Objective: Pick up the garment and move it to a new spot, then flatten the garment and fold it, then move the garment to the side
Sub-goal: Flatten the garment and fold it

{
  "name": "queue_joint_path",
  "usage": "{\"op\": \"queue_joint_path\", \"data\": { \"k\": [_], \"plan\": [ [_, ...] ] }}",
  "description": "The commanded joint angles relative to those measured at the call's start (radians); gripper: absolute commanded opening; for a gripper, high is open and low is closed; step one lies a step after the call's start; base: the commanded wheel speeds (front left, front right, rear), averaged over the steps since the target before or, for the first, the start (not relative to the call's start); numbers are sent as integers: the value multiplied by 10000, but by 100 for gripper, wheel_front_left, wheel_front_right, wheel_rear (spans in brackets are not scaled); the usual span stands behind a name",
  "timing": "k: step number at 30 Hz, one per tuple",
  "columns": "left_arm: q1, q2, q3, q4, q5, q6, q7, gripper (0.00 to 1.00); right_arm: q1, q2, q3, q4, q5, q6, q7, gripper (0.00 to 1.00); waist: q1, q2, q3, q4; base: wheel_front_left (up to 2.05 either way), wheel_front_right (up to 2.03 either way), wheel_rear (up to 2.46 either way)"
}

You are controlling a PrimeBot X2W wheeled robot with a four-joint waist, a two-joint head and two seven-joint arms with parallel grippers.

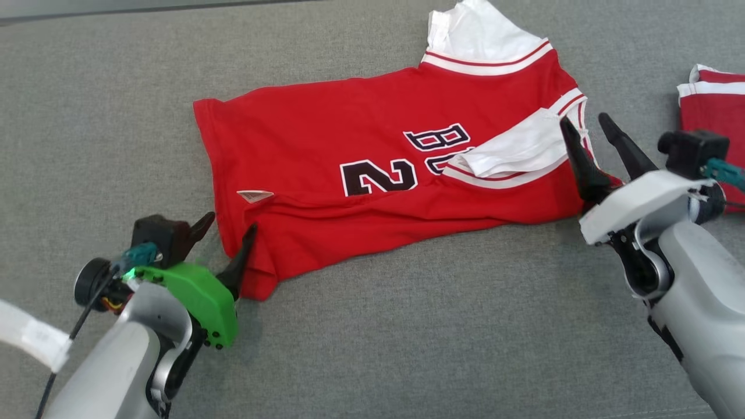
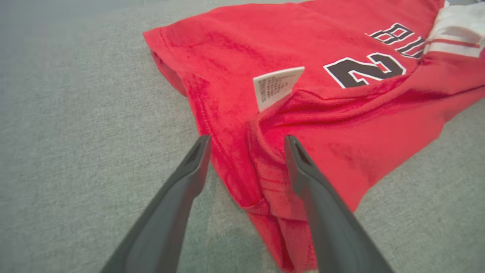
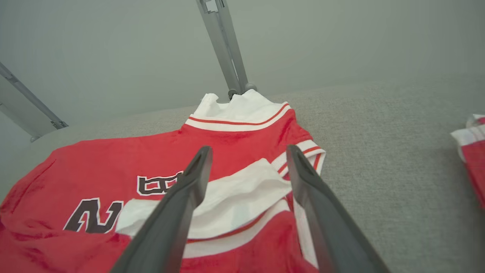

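Head view is showing me the garment [image 1: 378, 145], a red jersey with white trim and dark lettering, lying spread across the grey cloth surface [image 1: 407, 349] between my two arms. My left gripper [image 1: 233, 223] is sitting at the jersey's lower left corner with its fingers spread, one on either side of the hem, and a small pale label [image 1: 254, 196] is poking out just above it. My right gripper [image 1: 583, 119] is standing at the jersey's right end, its fingers parted too and pinching nothing, tips beside a folded-over white sleeve [image 1: 512, 151]. A second red-and-white garment [image 1: 713, 99] is lying well apart at the right edge. Left wrist view is bringing me close to that corner. My left gripper [image 2: 247, 138] is straddling a raised fold of the garment [image 2: 341, 125], one finger lying over red cloth and the other over grey surface just beside the hem. Whether either is touching I cannot tell. This view is also giving me the label [image 2: 276, 87] standing up from the fold, its print too fine to read, where the head camera is giving a flat tab. Right wrist view is looking along my right gripper [image 3: 249, 148], spread wide above the white sleeve [image 3: 242, 182]. It is adding two metal struts [image 3: 223, 41] rising behind the far edge of the surface, with the second red-and-white garment [image 3: 473, 151] at the right.
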Motion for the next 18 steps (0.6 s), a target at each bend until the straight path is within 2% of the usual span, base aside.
{"op": "queue_joint_path", "data": {
  "k": [1,5,9,14,18],
  "plan": [
    [222,-47,124,-101,-115,155,-165,100,232,-141,-58,-63,-98,-2,-98,100,0,33,-209,-61,0,0,0],
    [1457,-298,615,-882,-5,1213,-1446,100,1284,-525,-863,-612,-1021,-2,-349,100,0,33,-648,-111,0,0,0],
    [2564,-662,703,-1158,114,1791,-2593,100,2757,-105,-2448,-1792,-2239,-2,-357,100,0,33,-1033,-134,0,0,0],
    [3262,-1105,589,-762,206,2049,-3447,100,4484,853,-4017,-3019,-3770,-2,-363,100,0,33,-1307,-86,0,0,0],
    [3304,-1338,539,-373,134,1977,-3654,100,5117,1400,-4323,-3259,-4558,-2,-364,100,0,33,-1361,-82,0,0,0]
  ]
}}
